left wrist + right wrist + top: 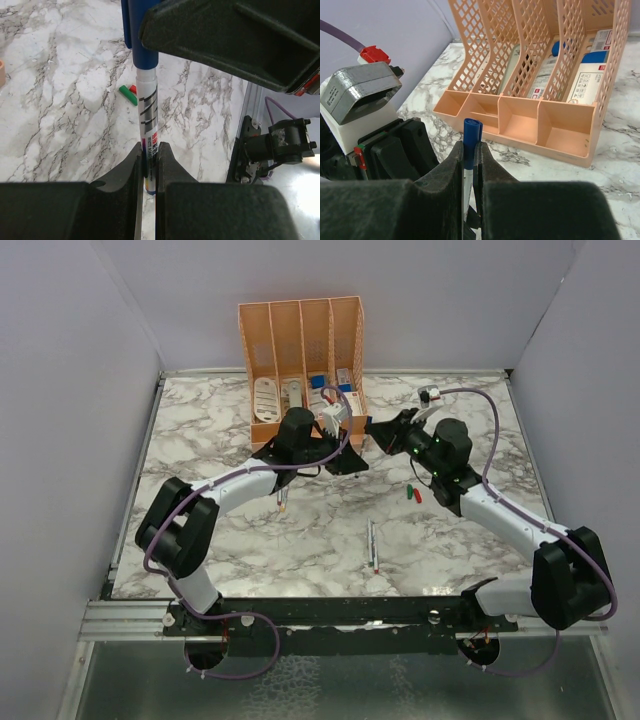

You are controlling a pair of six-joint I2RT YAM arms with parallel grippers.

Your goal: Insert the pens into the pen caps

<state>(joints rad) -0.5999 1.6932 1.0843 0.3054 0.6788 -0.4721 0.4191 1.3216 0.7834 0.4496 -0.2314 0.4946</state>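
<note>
- The left tool (149, 154) is clenched on the lower barrel of a pen (148, 107). Its jaws pinch the printed silver-white shaft from both sides, so the pen runs straight out ahead of its tips.
- The right tool (469, 150) is clamped on the blue cap (471, 131), which stands just proud of its jaws. The white barrel drops away below them.
- The two tools meet end to end above the tabletop (60, 105), each holding one half. This seems the reason for the grips: one steadies the shaft while the other can push the cap along the same line.
- From the left wrist, the blue cap already covers the pen's far end. Whether it has seated fully I cannot tell, so I judge the pressing step to be in hand or only just finished.
- A green cap (128, 95) and a red cap (133, 89) lie touching on the tabletop, beyond the left tool's tips and slightly to the left of the held pen. Neither has a pen in it.
- A loose pen (373, 545) lies flat well behind both tools, toward the arm bases. By that, much of the task remains.
- The orange organiser (520, 117) stands just ahead of the right tool. A sideways slip during the push could knock it.
</note>
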